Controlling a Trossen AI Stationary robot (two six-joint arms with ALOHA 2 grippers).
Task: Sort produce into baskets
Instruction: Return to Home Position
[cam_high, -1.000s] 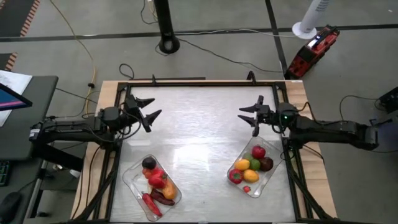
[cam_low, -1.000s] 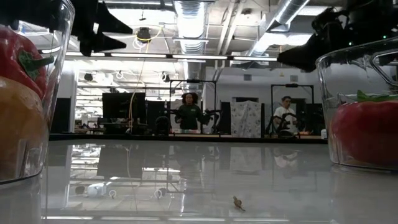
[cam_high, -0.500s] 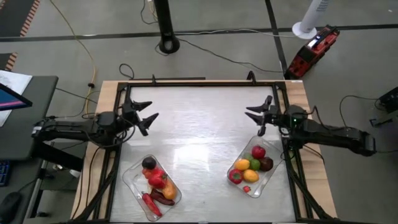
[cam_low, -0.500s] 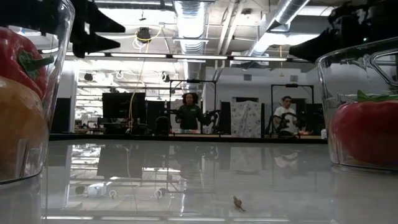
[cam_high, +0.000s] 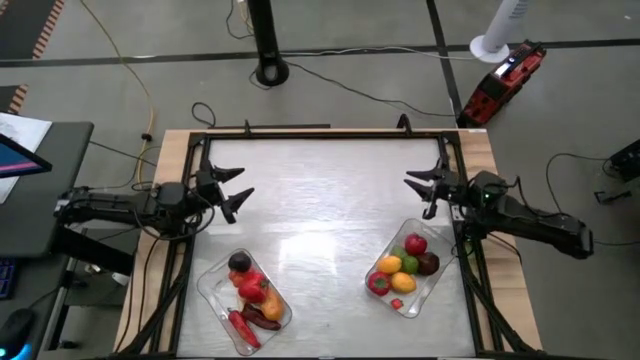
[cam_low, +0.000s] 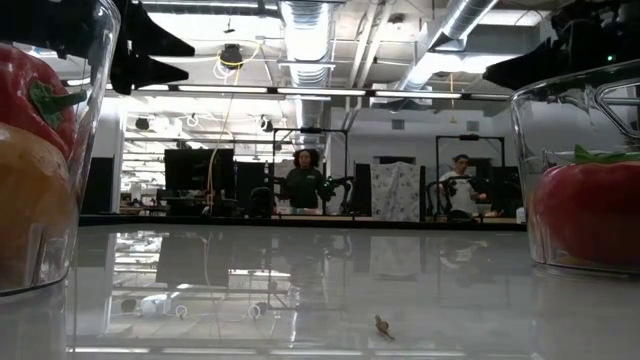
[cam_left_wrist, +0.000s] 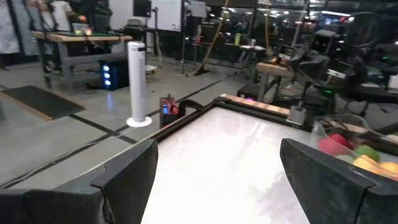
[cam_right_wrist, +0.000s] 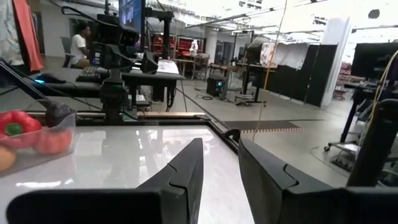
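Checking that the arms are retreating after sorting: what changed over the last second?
Both grippers, open and empty, drew back outward: the left gripper slightly toward the table's left edge, the right gripper farther toward its right edge. Nothing was gripped or released. The left tray, the right tray and their produce stayed put.

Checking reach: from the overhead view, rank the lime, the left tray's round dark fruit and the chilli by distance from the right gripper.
1. Lime, right tray, right gripper's side.
2. Round dark fruit, left tray's far end.
3. Chilli, that tray's near end.
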